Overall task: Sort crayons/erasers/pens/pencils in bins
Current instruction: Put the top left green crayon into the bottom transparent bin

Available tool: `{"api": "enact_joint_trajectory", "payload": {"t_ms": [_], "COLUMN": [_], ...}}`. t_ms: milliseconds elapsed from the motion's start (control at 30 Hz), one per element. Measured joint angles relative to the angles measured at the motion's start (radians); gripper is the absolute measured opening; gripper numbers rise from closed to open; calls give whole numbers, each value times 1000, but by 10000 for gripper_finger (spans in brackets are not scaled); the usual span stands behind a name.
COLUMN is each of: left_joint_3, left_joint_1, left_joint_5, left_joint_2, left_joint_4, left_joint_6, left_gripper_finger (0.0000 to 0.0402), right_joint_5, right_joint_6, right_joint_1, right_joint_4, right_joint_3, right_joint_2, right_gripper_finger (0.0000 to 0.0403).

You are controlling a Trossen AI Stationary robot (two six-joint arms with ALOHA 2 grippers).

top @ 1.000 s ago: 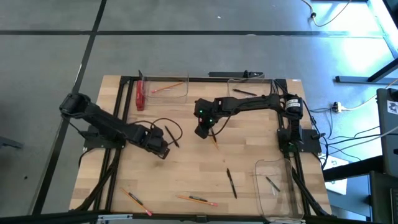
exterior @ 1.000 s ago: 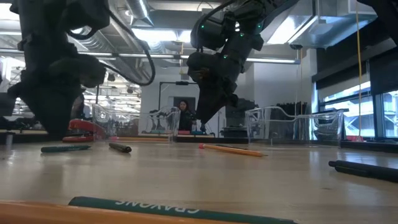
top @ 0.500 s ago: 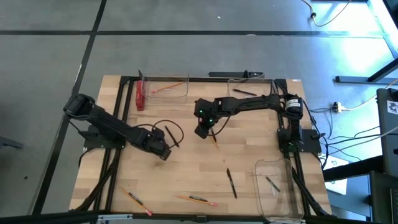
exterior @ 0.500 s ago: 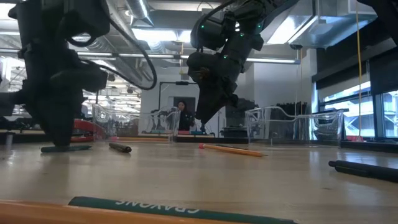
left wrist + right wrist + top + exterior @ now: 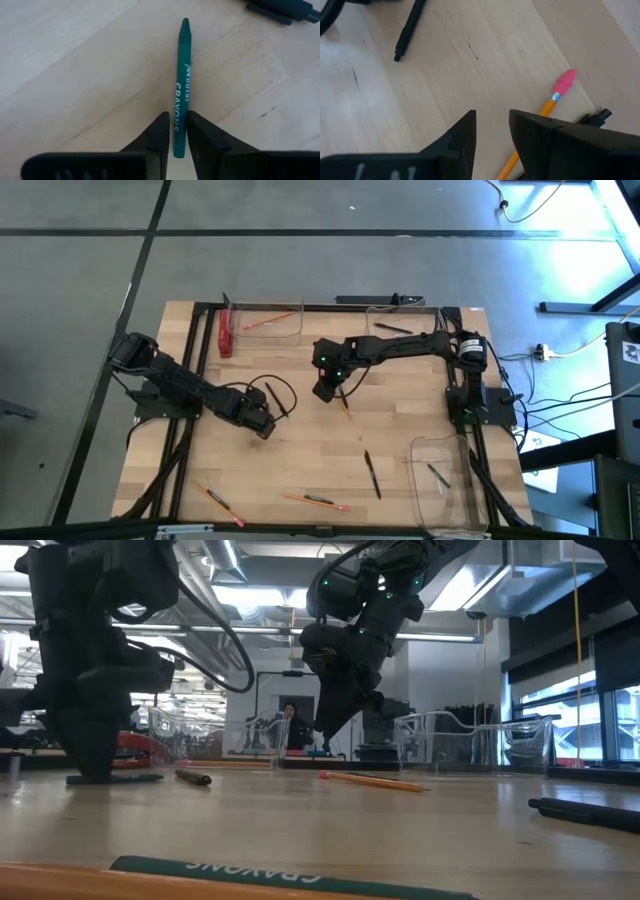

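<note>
A green crayon [image 5: 180,85] is pinched between the left gripper [image 5: 174,131] fingers on the table [image 5: 300,455]. The right gripper [image 5: 492,122] is held spread above a pencil [image 5: 547,107].

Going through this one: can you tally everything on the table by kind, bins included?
Pens: 4
Pencils: 4
Green crayons: 4
Red bar: 1
Clear bins: 3
Total: 16
</note>
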Motion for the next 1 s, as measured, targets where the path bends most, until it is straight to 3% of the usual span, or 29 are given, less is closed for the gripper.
{"api": "enact_joint_trajectory", "payload": {"t_ms": [200, 533, 767, 1000], "left_joint_3": [1, -4, -8, -5], "left_joint_1": [-1, 0, 2, 1], "left_joint_5": [-14, -11, -28, -108], "left_joint_2": [1, -31, -118, -229], "left_joint_4": [-8, -6, -14, -13], "left_joint_6": [2, 1, 2, 51], "left_gripper_finger": [8, 2, 1, 1], "right_joint_5": [-36, -147, -148, -148], "right_joint_6": [-13, -96, -187, -297], "right_joint_1": [0, 0, 1, 3], "right_joint_4": [0, -3, 12, 63], "right_joint_3": [0, 2, 2, 3], "right_joint_2": [0, -22, -95, -151], "right_gripper_finger": [120, 120, 120, 120]}}
